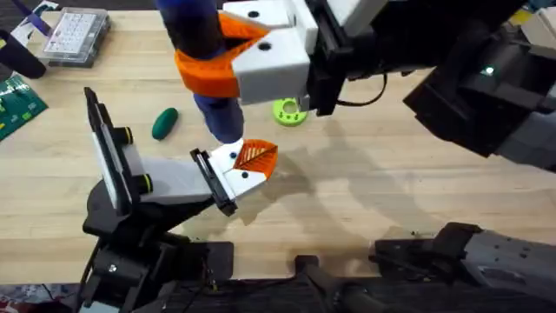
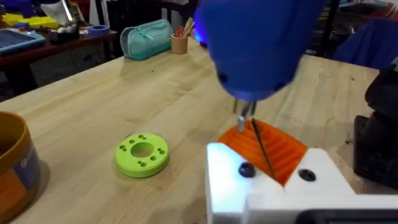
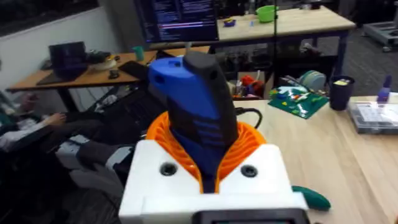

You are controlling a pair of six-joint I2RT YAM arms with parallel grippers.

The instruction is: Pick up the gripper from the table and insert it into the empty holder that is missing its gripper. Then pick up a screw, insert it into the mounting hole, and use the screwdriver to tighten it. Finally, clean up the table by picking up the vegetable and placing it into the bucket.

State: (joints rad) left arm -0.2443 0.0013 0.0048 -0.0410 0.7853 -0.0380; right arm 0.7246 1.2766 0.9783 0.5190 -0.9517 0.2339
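your right gripper (image 1: 261,54) clamps the screwdriver (image 1: 204,61), its bit above the left gripper (image 2: 273,165), whose jaws are shut. any tilt skids the bit off; the vegetable (image 1: 164,123) waits on the worktop (image 1: 365,183).

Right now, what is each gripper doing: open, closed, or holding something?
Left gripper: closed; it sits low by the table under the screwdriver's tip.
Right gripper: closed on the blue screwdriver.
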